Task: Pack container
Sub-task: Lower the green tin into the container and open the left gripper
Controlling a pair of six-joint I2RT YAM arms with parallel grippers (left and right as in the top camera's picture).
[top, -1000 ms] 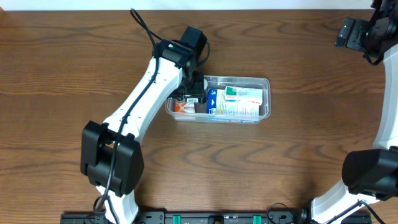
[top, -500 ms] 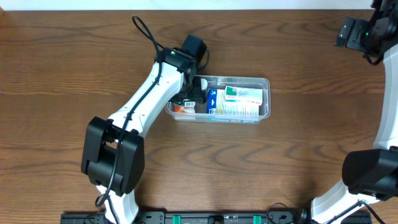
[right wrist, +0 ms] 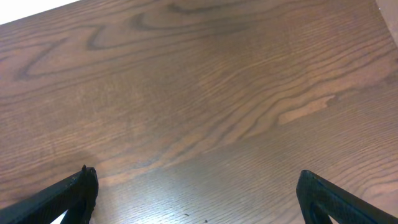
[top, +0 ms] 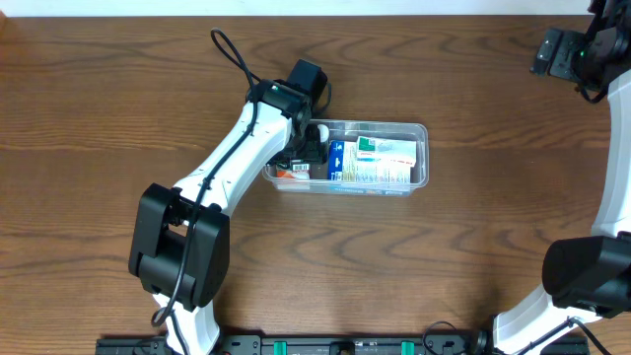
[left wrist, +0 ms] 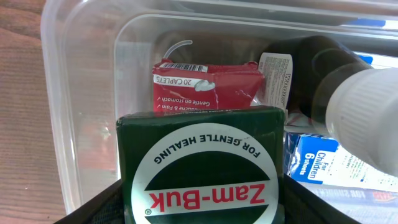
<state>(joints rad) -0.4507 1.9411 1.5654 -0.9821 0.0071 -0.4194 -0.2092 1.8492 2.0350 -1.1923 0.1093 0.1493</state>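
Observation:
The clear container [top: 421,128] sits at the table's middle, holding boxes and packets. My left gripper [top: 301,156] reaches into its left end. In the left wrist view a green Zam-Buk box [left wrist: 202,155] fills the space between my fingers [left wrist: 93,208], which lie against both its sides with no gap showing. Beyond it, on the container's floor [left wrist: 93,124], lie a red caplets packet [left wrist: 208,87], a dark bottle with a white cap [left wrist: 357,106] and a blue box [left wrist: 317,158]. My right gripper [right wrist: 199,199] hangs open over bare wood, far at the back right [top: 552,51].
Blue, green and white medicine boxes [top: 375,160] fill the container's middle and right. A black cable [top: 229,49] loops off the left arm toward the back. Wood tabletop [top: 473,256] surrounds the container.
The left arm's wrist has lowered slightly while staying over the container's left end. The right arm has not moved.

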